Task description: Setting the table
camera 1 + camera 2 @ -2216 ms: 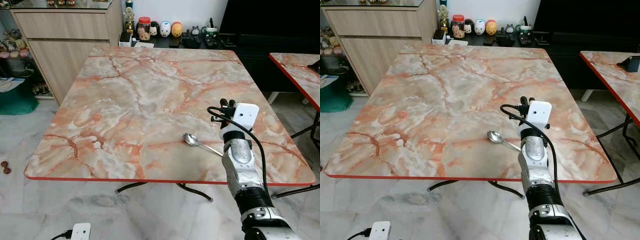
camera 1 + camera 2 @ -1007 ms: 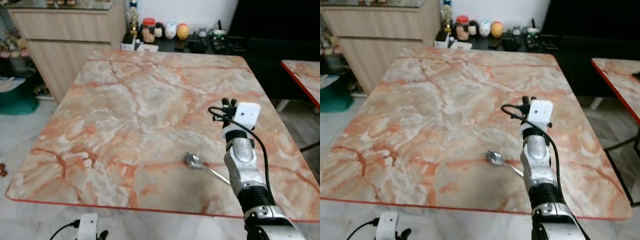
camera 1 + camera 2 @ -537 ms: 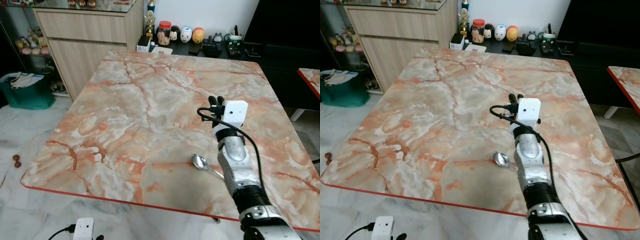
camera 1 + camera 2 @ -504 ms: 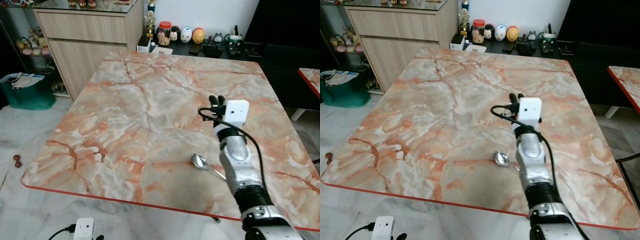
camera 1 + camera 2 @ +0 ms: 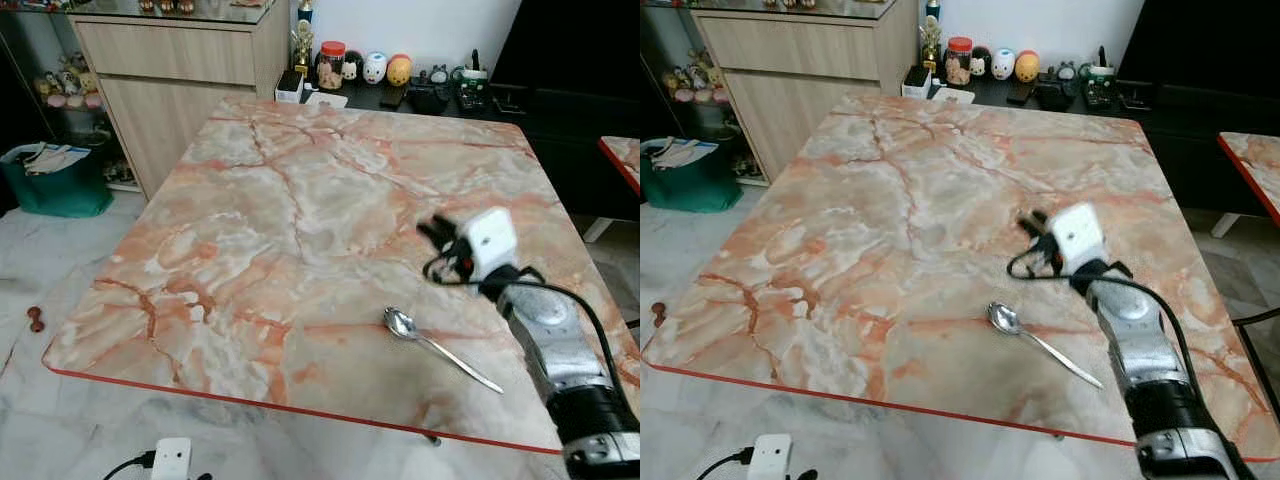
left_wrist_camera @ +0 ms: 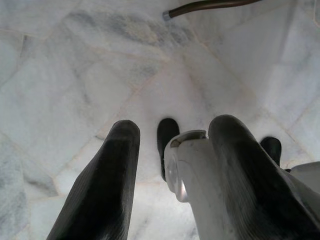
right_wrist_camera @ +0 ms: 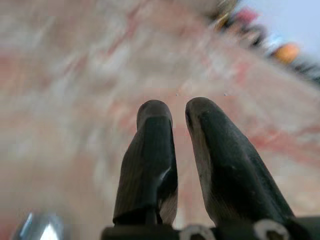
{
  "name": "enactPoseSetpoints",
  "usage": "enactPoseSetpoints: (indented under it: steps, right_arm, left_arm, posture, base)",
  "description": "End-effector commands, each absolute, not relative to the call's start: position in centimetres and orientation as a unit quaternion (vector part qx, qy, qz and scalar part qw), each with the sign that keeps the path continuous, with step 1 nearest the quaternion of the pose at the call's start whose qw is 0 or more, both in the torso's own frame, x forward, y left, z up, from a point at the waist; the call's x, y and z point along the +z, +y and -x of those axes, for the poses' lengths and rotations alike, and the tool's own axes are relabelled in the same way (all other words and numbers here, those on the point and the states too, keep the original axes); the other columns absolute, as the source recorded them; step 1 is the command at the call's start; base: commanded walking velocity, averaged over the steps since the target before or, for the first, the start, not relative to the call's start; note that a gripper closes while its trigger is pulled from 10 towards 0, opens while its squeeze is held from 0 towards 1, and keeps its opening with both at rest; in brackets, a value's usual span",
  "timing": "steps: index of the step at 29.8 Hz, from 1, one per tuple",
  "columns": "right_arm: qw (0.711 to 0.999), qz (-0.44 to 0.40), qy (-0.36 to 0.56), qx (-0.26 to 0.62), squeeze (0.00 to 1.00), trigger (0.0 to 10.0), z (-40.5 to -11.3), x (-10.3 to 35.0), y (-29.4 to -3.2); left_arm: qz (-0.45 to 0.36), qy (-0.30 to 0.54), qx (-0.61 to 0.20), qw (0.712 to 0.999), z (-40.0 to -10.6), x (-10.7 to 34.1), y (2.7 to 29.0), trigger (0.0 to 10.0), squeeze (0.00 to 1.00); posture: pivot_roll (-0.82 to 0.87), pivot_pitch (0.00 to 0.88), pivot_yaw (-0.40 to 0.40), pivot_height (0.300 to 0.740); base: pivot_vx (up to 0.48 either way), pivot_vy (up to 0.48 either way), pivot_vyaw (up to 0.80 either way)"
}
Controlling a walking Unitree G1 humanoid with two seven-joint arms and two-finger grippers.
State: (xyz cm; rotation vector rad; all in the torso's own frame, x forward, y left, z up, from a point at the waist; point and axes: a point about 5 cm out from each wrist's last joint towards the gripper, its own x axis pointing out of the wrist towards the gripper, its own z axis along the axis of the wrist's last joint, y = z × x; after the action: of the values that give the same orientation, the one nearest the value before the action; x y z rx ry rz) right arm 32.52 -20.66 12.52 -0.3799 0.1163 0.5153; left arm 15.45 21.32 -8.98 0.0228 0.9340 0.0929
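Note:
A metal spoon (image 5: 440, 350) lies alone on the pink marble table (image 5: 290, 200), near its front right edge, with the bowl pointing to the far left. My right gripper (image 5: 430, 232) hovers just beyond the spoon and a little above the tabletop, blurred by motion. In the right wrist view its fingers (image 7: 150, 130) stand almost together with nothing between them, and the spoon's bowl (image 7: 40, 227) glints below. My left gripper (image 6: 175, 127) hangs over the white floor, open and empty.
A wooden cabinet (image 5: 170, 60) stands at the back left, with a green bag (image 5: 60, 185) beside it. Jars and figurines (image 5: 380, 70) line a low dark shelf behind the table. A second table's red edge (image 5: 622, 155) shows at the right.
My right arm has swung out to the right and tilted, uncovering the spoon's handle. The spoon lies where it was. The view shifted earlier as I moved.

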Motion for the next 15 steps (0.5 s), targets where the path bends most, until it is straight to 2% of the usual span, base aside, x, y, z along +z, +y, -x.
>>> enactPoseSetpoints:
  steps: [1,7,10,12,14,15]
  right_arm:
    - [0.935,0.182,0.084,0.292,0.0,10.0,-31.9,12.1,-20.4]
    - [0.904,0.18,0.139,0.362,0.0,10.0,-30.3,10.7,-19.7]
    - [0.905,0.179,0.153,0.354,0.0,10.0,-30.2,10.2,-19.8]
    - [0.918,0.167,0.163,0.321,0.0,10.0,-30.7,9.9,-20.0]
    - [0.921,0.159,0.165,0.316,0.35,10.0,-30.8,9.9,-20.0]
    - [0.922,0.154,0.163,0.317,0.84,10.0,-30.8,10.0,-19.9]
  left_arm:
    - [-0.011,0.46,0.04,0.887,-15.0,-9.2,21.3,10.0,0.0]
    - [-0.013,0.462,0.041,0.886,-15.0,-9.2,21.6,10.0,0.0]
    - [-0.013,0.463,0.042,0.886,-14.9,-9.1,21.7,10.0,0.0]
    - [-0.015,0.463,0.039,0.885,-14.9,-9.1,21.8,10.0,0.0]
    - [-0.016,0.464,0.038,0.885,-15.0,-9.1,21.8,10.0,0.0]
    - [-0.016,0.463,0.038,0.885,-15.0,-9.1,21.8,10.0,0.0]
  posture:
    - [-0.01,0.0,-0.045,0.74]
    - [-0.01,0.0,-0.042,0.74]
    - [0.0,0.0,-0.039,0.74]
    - [-0.01,0.0,-0.036,0.74]
    - [-0.01,0.0,-0.036,0.74]
    - [-0.01,0.0,-0.035,0.74]
  base:
    - [0.0,0.0,0.0]
    - [0.0,0.0,0.0]
    - [0.0,0.0,0.0]
    - [0.0,0.0,0.0]
    - [0.0,0.0,0.0]
    - [0.0,0.0,0.0]
